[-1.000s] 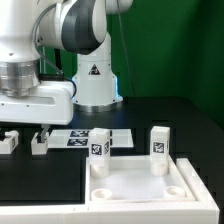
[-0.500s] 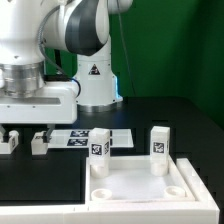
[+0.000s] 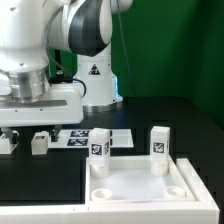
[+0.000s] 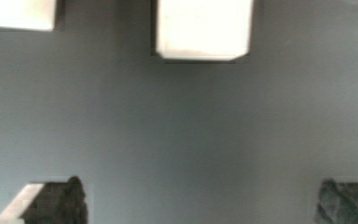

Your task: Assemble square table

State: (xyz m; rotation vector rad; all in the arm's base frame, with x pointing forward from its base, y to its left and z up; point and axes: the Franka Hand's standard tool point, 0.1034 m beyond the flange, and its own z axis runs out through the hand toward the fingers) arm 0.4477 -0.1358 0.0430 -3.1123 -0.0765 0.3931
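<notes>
The white square tabletop (image 3: 140, 186) lies rim-up on the black table at the front, toward the exterior view's right. Two tagged white legs (image 3: 99, 148) (image 3: 159, 143) stand upright in its far corners. My gripper (image 3: 24, 144) hangs low over the table at the exterior view's left, away from the top. It is open, with nothing between its fingers. In the wrist view the gripper (image 4: 201, 205) shows only dark fingertips (image 4: 53, 201) over bare black table. A white block (image 4: 202, 28), perhaps a leg, lies ahead of it, and part of another white piece (image 4: 16, 12) shows at the corner.
The marker board (image 3: 78, 137) lies flat behind the tabletop, near the robot base (image 3: 98, 85). A long white rail (image 3: 40, 212) runs along the front edge. A green wall stands at the back.
The arm has shifted slightly toward the exterior view's right and a little lower. The jaws have stayed open, and the tabletop and legs have not moved.
</notes>
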